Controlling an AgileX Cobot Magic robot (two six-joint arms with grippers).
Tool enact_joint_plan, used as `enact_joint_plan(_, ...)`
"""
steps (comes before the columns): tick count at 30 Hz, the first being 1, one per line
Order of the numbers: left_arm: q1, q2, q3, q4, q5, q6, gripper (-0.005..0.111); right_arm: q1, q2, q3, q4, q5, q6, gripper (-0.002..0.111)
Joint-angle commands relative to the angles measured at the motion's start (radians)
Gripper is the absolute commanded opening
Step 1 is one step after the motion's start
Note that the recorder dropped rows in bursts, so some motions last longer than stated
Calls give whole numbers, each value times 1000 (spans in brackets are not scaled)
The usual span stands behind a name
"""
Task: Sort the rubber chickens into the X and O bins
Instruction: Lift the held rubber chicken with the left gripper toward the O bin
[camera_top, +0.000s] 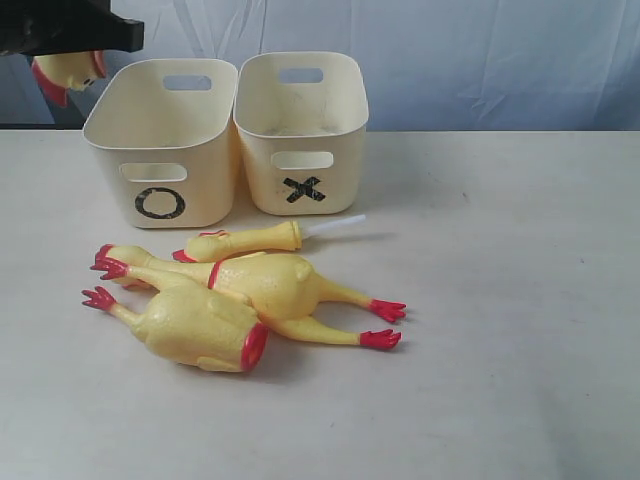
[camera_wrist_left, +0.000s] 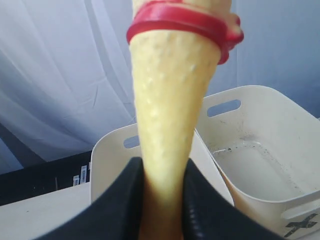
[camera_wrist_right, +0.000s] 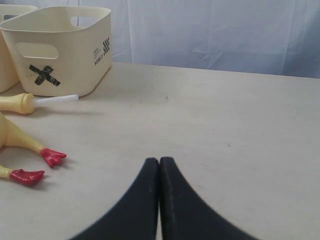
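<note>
One rubber chicken (camera_wrist_left: 172, 115) is clamped in your left end effector (camera_wrist_left: 162, 192): the black fingers (camera_wrist_left: 117, 200) are partly closed on its yellow neck, below the red band. In the exterior view its head (camera_top: 65, 72) shows raised at the far left, beside the O bin's rim and clear of it. Next comes the O bin (camera_top: 160, 140), then the X bin (camera_top: 300, 130), standing side by side on the bench (camera_top: 500, 300), walls touching or nearly so. Neither shows a toy inside.

Three pieces lie on the bench in front of the bins. The neck piece (camera_top: 250, 240) is nearest them, its white tube (camera_top: 335, 225) pointing right, in front of the X bin. Just in front of it you have a whole chicken (camera_top: 270, 285) with its red feet to the right. The headless body (camera_top: 195, 325) rests against that one, with its open red rim towards the right.

Your right end effector (camera_wrist_right: 159, 170) is over bare bench to the right of the toys, its fingers pressed together with nothing between them.
</note>
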Motion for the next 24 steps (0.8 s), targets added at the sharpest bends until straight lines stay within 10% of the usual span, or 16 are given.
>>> enact_joint_plan(1, -2, 9, -10, 2, 3, -17, 0, 0, -6, -6, -3, -12, -3, 0)
enact_joint_plan(12, -2, 18, -10, 43, 6, -43, 0, -2, -6, -6, -3, -12, -2, 0)
enact_joint_plan(18, -2, 18, -7, 651, 54, -783, 0, -2, -6, -6, -3, -12, -2, 0)
enact_joint_plan(24, 23, 18, -3, 754, 166, -833, 0, -2, -6, -6, -3, -12, -2, 0)
